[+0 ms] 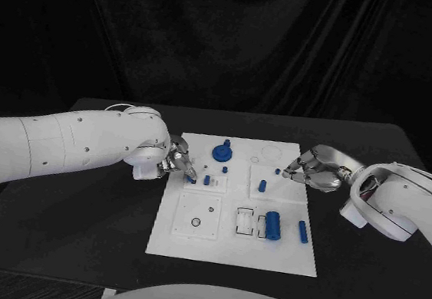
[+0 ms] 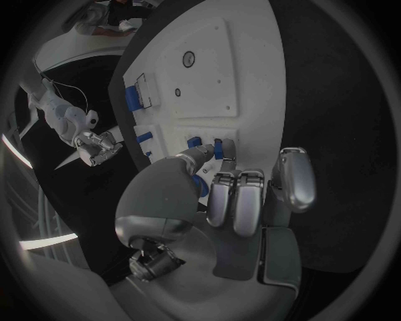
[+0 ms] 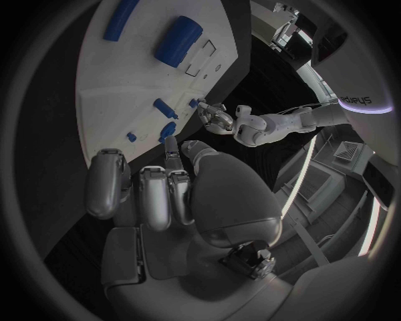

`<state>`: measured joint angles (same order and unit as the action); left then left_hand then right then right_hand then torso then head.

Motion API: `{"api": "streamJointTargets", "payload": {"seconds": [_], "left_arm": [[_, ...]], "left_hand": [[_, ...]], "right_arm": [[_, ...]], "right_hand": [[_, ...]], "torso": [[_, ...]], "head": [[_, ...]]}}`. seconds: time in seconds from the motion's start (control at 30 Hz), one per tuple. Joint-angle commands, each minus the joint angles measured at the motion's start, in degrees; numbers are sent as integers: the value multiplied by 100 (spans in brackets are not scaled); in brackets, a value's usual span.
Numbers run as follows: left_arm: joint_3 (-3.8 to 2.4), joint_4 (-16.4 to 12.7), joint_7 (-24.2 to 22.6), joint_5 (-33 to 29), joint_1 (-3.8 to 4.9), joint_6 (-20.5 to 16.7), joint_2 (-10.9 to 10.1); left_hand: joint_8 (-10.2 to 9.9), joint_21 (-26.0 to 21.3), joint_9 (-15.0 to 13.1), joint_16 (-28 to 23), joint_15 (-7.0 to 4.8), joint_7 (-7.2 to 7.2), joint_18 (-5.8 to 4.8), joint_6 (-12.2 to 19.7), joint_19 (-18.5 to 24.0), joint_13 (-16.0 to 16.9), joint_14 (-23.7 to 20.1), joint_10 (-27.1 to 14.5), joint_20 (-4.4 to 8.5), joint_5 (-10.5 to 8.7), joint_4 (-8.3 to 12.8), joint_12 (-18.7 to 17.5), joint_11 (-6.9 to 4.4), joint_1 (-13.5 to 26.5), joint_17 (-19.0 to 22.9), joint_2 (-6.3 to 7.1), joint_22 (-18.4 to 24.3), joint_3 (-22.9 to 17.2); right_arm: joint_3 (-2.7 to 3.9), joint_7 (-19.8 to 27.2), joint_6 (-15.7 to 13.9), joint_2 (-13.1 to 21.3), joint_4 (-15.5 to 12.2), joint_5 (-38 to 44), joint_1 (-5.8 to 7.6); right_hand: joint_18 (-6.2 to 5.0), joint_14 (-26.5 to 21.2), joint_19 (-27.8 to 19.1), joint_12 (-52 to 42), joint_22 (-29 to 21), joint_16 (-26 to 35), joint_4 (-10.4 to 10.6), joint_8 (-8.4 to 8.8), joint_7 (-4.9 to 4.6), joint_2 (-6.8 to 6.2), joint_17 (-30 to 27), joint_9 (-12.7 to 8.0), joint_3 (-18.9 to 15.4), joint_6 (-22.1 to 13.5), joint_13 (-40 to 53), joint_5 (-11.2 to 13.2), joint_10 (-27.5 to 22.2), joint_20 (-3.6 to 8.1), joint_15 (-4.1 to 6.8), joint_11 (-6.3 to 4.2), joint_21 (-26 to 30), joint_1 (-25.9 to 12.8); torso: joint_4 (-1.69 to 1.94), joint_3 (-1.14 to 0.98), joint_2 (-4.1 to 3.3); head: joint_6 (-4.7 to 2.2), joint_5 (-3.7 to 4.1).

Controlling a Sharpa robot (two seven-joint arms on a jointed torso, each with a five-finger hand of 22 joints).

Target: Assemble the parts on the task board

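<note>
The white task board (image 1: 232, 253) lay at the middle of the black table (image 1: 46, 222). The left hand (image 1: 175, 160) was positioned at the board's left edge, its fingers pinching a small blue peg (image 2: 218, 148) over the board's surface; the remaining fingers (image 2: 236, 204) were curled beside it. The right hand (image 1: 314, 170) was positioned at the board's right edge, near the far corner; whether its fingers grasped anything could not be determined. A blue round knobbed part (image 1: 222, 151) stood on the board's far half, between the two hands. A large blue cylinder (image 1: 272, 225) lay on the board's near half, with a slimmer blue pin (image 1: 303, 232) just beside it toward the right edge.
</note>
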<state>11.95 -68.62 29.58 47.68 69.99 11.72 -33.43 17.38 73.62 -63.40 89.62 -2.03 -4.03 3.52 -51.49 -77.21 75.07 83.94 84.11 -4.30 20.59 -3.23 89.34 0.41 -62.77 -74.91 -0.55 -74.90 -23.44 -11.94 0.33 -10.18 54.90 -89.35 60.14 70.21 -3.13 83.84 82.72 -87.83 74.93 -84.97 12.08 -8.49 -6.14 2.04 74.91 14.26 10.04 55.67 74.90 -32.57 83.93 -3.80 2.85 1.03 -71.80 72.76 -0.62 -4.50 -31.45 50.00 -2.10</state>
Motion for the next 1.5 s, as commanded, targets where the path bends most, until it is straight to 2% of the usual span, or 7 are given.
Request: {"api": "streamJointTargets", "payload": {"seconds": [0.03,0.17,0.5,0.63,1.0,1.17,1.5], "left_arm": [[21,-11,53,9,-56,243,14],[21,-16,77,9,-61,285,17],[21,-7,126,9,-69,343,17],[21,12,128,9,-72,344,25],[21,49,121,9,-77,328,48],[21,62,91,9,-78,287,45],[21,67,-28,9,-79,96,19]], "left_hand": [[-43,-40,-2,38,-2,5,70,33,40,1406,606,466,-9,-175,-8,-43,-7,74,-1509,-17,-943,-16],[-85,-68,24,38,10,-8,73,22,48,1399,606,456,-20,-581,-41,-51,6,158,-1509,-17,-940,41],[-118,-109,48,38,19,-19,81,10,71,1384,606,435,-27,-791,-76,-69,18,218,-1509,-8,-930,110],[-151,-129,71,38,30,-32,83,-1,76,1378,606,426,-39,-1064,-140,-77,31,290,-1509,-17,-927,204],[-331,-166,197,38,94,-116,85,-25,73,1372,606,419,-96,-1753,-743,-82,106,910,-1509,21,-925,973],[-360,-168,204,38,99,-120,85,-55,71,1374,606,420,-104,-1778,-1031,-80,112,1168,-1509,15,-928,1297],[-346,-128,183,38,93,-109,76,-109,42,1397,606,453,-101,-1782,-1198,-51,104,1239,-1509,1,-941,1499]], "right_arm": [[4,-106,48,-2,4,2,-18],[4,-108,55,-4,6,2,-19],[4,-112,62,-2,10,2,-20],[4,-113,65,-3,13,2,-20],[4,-113,83,-7,20,2,-21],[4,-112,89,-4,20,2,-21],[4,-109,89,-3,18,2,-21]], "right_hand": [[-96,440,-37,28,956,20,-39,19,-1,7,657,6,5,-48,1022,-27,312,17,-29,41,24,43],[-98,438,-40,31,954,26,-46,23,-3,8,647,5,11,-53,1016,-29,309,17,-30,43,32,45],[-98,438,-42,34,953,26,-50,25,-4,9,647,5,14,-56,1010,-30,306,16,-31,44,35,46],[-98,438,-42,34,953,26,-50,25,-4,9,647,5,14,-56,1010,-30,306,16,-31,44,35,46],[-100,436,-45,36,951,30,-55,26,-4,9,641,5,17,-57,1007,-32,303,16,-32,44,44,49],[-102,435,-49,36,948,32,-58,26,-4,9,636,5,20,-58,1006,-34,303,15,-32,45,54,50],[-104,434,-54,39,945,34,-65,27,-5,9,633,5,24,-59,1001,-38,299,15,-33,45,65,54]], "torso": [[0,0,-1],[-1,0,-1],[0,0,-1],[-1,0,0],[-2,0,-1],[0,-1,-1],[0,0,-1]], "head": [[0,-9],[0,-5],[0,-6],[0,-3],[0,1],[0,7],[0,5]]}}
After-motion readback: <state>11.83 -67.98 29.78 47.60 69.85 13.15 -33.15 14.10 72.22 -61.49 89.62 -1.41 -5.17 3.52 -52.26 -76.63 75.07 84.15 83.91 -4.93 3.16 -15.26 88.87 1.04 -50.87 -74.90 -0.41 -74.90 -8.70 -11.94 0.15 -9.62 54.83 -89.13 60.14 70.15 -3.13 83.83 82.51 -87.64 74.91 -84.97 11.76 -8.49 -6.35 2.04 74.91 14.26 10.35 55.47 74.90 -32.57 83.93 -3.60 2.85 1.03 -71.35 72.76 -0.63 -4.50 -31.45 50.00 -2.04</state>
